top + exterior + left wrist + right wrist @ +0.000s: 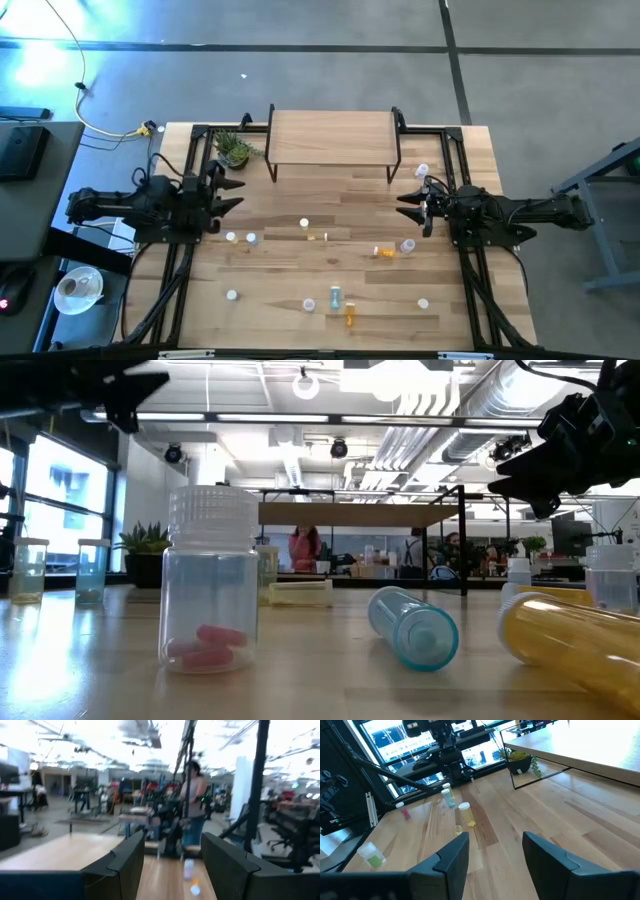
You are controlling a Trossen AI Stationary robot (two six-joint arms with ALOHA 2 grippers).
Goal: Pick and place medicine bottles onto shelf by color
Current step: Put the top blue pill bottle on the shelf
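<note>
Left gripper (228, 193): dark two-finger pincer at the table's left edge, pointing right toward the middle; jaws parted with clear space between them, nothing held.
Right gripper (412, 205): dark two-finger pincer at the right edge, pointing left; jaws likewise parted and empty, as its wrist view shows bare planks between the fingers.
Shelf (333, 137): small light-wood plank top on thin black legs, at the far middle of the slatted wooden table (290, 200); no bottle stands on it.
Medicine bottles: tiny white-capped cylinders scattered mostly over the middle and near part of the table, with one at the far right near the shelf, none yet sorted.
Nearest to left gripper: two upright bottles (240, 238), just nearer than the pincer and slightly right of it.
Nearest to right gripper: a clear white-capped bottle (407, 245) and an orange bottle lying beside it (384, 252), nearer than the pincer and slightly left.
Long axis: the orange bottle lies on its side, roughly left to right; the upright ones offer a plain side grip.
Judgement: either arm reaches its own pair with a short move toward the near edge; the task looks barely begun.
</note>
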